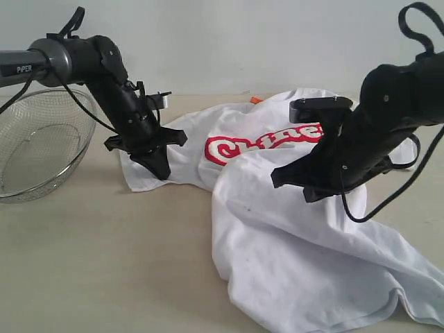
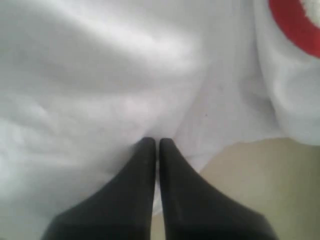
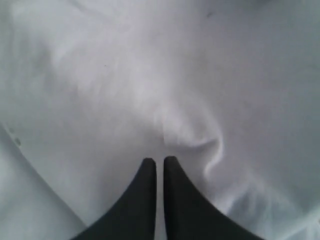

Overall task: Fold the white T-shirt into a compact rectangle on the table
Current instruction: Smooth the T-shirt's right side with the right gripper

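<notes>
Crumpled white T-shirt (image 1: 298,243) spreading to table (image 1: 104,263) near right corner, left gripper (image 2: 154,142) pressed together on its left edge, right gripper (image 3: 159,160) pressed together over its middle, mesh bowl (image 1: 69,111) at left edge.

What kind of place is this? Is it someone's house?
Probably a robot test lab, not a home. A black left robot arm and a black right robot arm reach onto a crumpled white T-shirt with red lettering on a pale beige table, beside a wire mesh bowl, before a plain white wall.

free: table (image 1: 104,277) front-left | blocked: mesh bowl (image 1: 38,149) far left, T-shirt (image 1: 298,250) right
</notes>
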